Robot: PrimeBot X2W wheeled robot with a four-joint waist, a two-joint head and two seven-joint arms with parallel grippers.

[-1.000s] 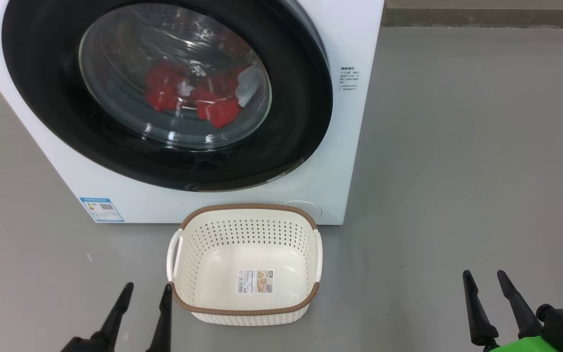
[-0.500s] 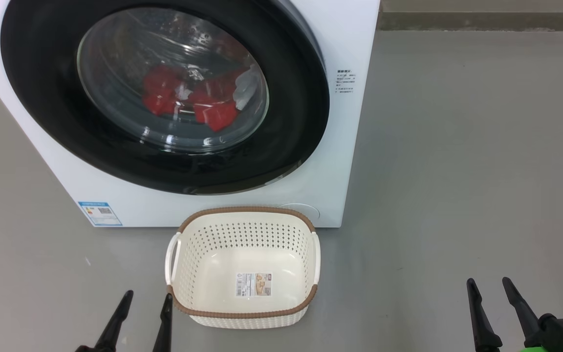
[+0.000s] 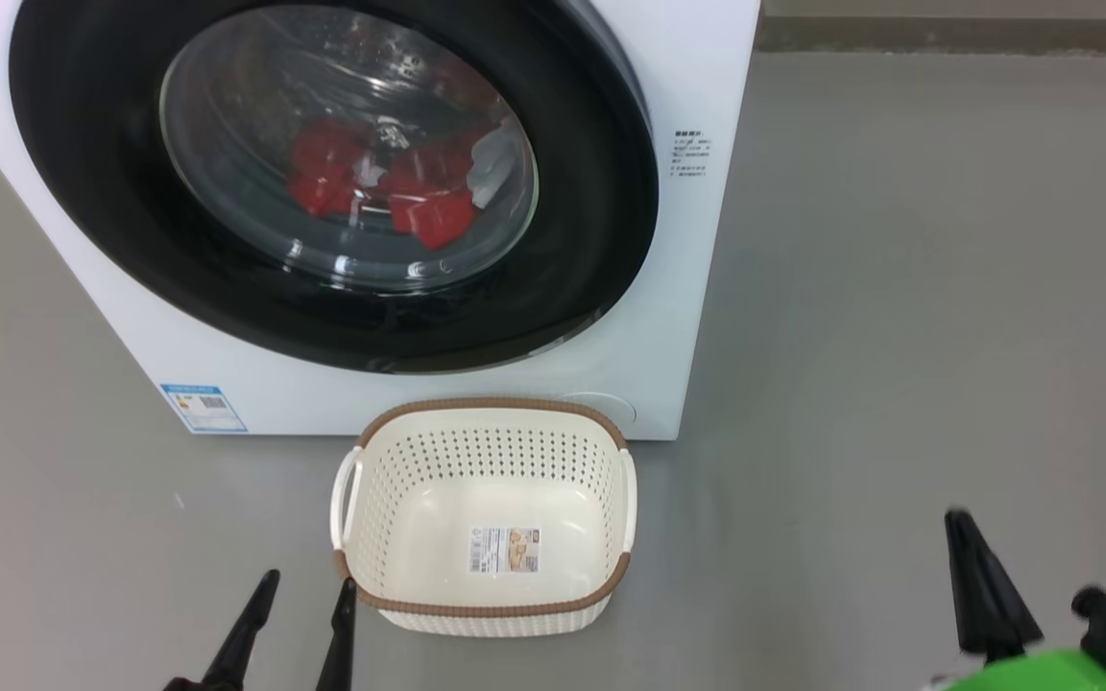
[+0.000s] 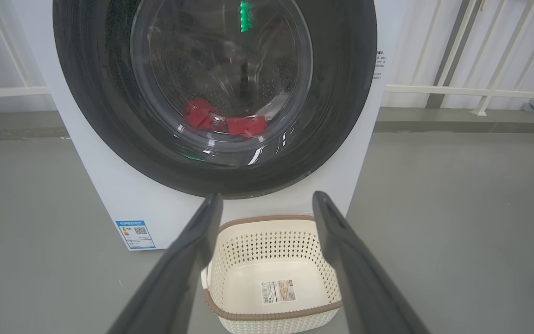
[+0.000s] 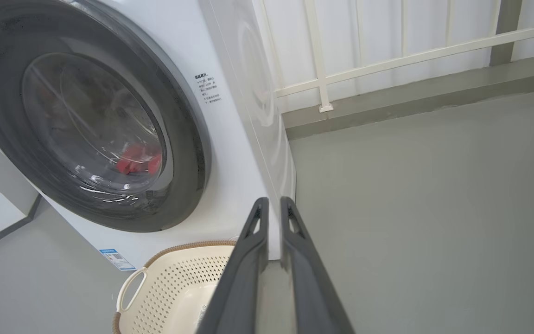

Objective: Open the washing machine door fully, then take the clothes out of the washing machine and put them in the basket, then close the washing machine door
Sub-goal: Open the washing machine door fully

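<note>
A: The washing machine door (image 3: 332, 182) is sitting closed in the head view, with red clothes (image 3: 428, 216) lying behind its glass. The basket (image 3: 486, 405) is standing on the floor (image 3: 899, 288) just before the washing machine (image 3: 687, 317).
B: In the left wrist view, the left gripper (image 4: 267, 195) is gaping wide and holding nothing.
A: In the right wrist view, the right gripper (image 5: 274, 200) is showing its fingers nearly together, gripping nothing.

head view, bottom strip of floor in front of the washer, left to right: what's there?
left claw, fingers apart → basket, empty apart from its label → right claw, fingers drawn close together
</note>
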